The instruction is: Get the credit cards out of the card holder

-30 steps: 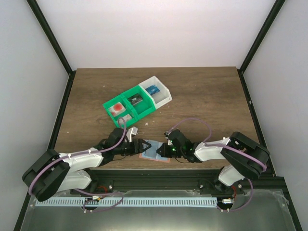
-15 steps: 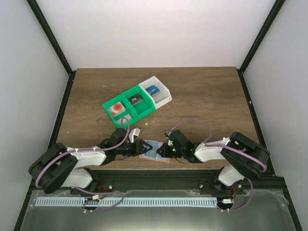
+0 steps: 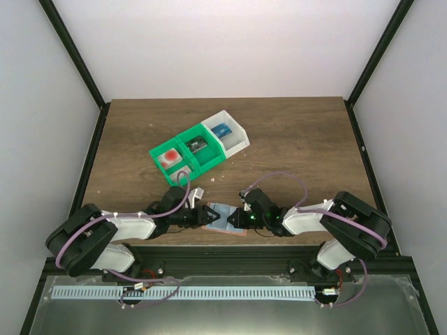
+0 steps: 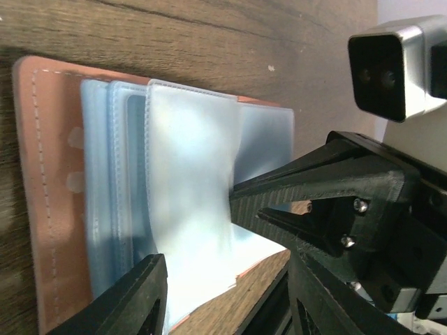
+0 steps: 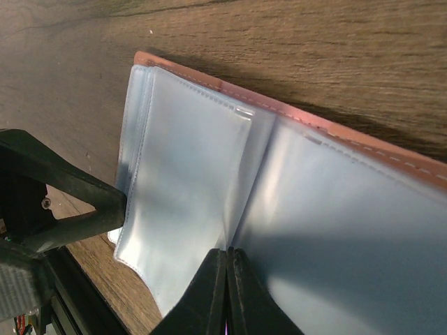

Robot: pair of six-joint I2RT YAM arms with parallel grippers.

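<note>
Both arms lay low along the near edge of the brown wooden tabletop (image 3: 300, 139) and reached in toward each other, nose to nose. The left tool (image 3: 208, 214) came in from the left, and its two black fingers stood apart with the loose edge of the see-through pockets between them. I could not tell if they touched the plastic. The right tool (image 5: 227, 289) came in from the right with its thin black fingers pressed tight together, pinching one clear pocket page of the card holder (image 3: 225, 225). The holder lay open and flat on the tabletop between the two tools, close to the arms. Its cover was smooth and salmon-brown, with round corners and a line of small stitches along the rim. The pockets inside were soft, shiny and a bit bent. I could see no credit cards in those pale blue pockets. Farther back stood a green and white plastic bin (image 3: 213, 159) with three boxes in a row.
</note>
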